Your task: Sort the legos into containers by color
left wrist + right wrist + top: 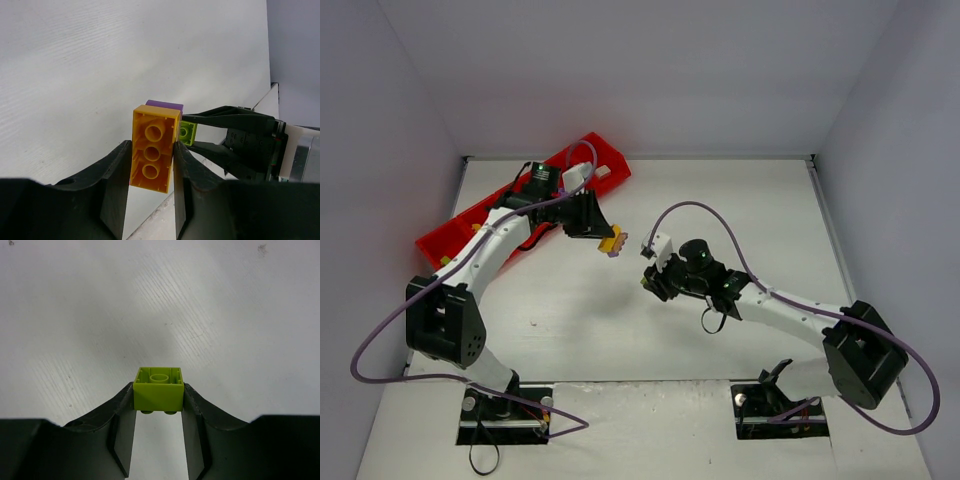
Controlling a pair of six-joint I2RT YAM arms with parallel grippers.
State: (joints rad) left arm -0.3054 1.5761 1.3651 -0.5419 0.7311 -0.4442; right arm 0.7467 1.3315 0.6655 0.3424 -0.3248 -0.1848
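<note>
A yellow-orange lego brick, its hollow underside facing the left wrist camera, is clamped between the two black fingers of the left gripper. A purple brick is stuck to its far side, only a sliver showing above it. Just beyond this pair sits a small lime green brick. It is pinched firmly between the fingers of the right gripper, with its open underside turned up and away and its studs peeking out along the lower edge.

From above, the two grippers point at each other over the middle of the white table. Both held bricks are raised off the surface and near each other, with a slim gap between them.

The red tray of compartments lies diagonally at the far left of the table, against the wall. The left arm reaches across it and hides most of the compartments. A pale piece rests in the compartment at the tray's far end. The tray is well apart from the right gripper.
</note>
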